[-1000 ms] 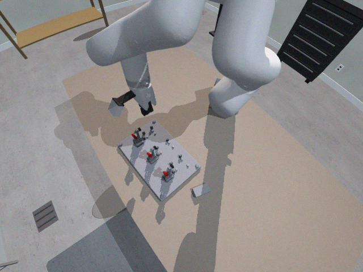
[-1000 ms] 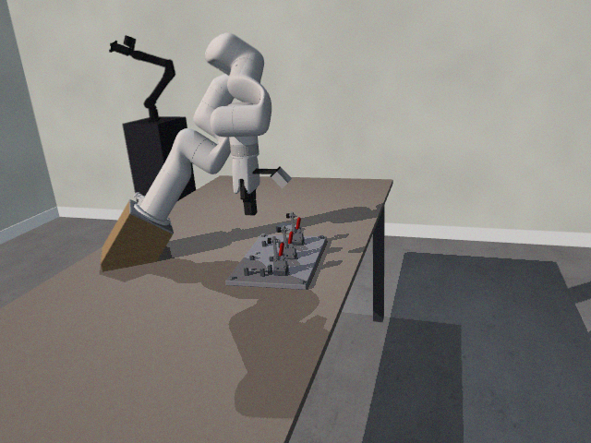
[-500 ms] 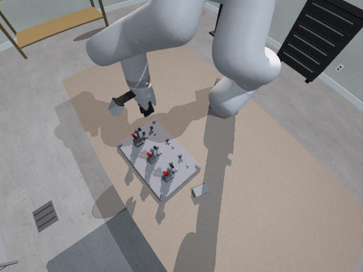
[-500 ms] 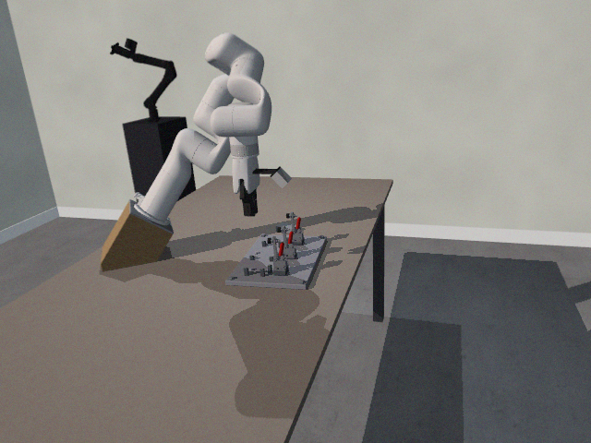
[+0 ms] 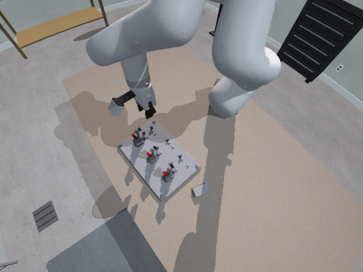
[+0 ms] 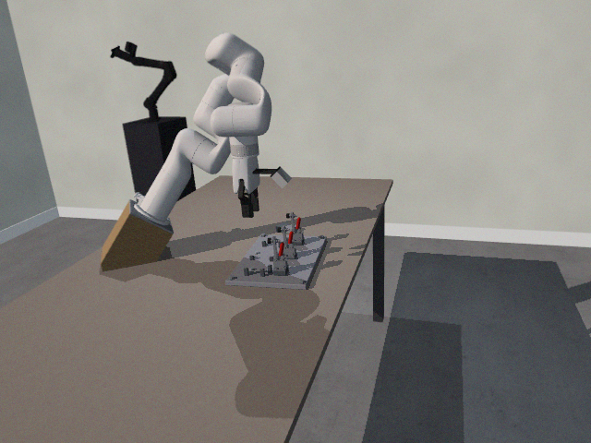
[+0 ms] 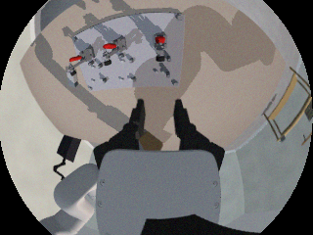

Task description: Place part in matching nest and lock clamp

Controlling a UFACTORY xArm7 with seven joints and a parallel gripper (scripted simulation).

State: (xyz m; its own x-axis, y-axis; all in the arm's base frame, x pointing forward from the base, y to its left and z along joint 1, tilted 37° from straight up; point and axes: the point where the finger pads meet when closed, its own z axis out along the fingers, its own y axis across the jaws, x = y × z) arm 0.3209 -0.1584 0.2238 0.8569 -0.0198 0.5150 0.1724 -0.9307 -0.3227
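Observation:
The grey fixture plate (image 5: 183,175) (image 6: 311,267) (image 7: 147,26) lies on the table and carries three nests, each with a red-handled clamp (image 5: 134,136) (image 5: 149,154) (image 5: 165,173). In the wrist view the red handles show at the top (image 7: 74,59) (image 7: 109,47) (image 7: 159,39). The part (image 5: 201,189), a flat grey block, lies on the table just off the plate's near right side. My gripper (image 5: 149,112) (image 6: 247,209) (image 7: 159,106) hangs above the table beyond the plate's far corner, far from the part. Its fingers stand half apart with nothing between them.
The arm's base (image 5: 228,96) sits on a wooden wedge (image 6: 128,243) at the table's back. The table edge (image 6: 353,286) runs close along the plate's near left side. A black cabinet (image 5: 319,38) and a wooden shelf (image 5: 55,24) stand off the table.

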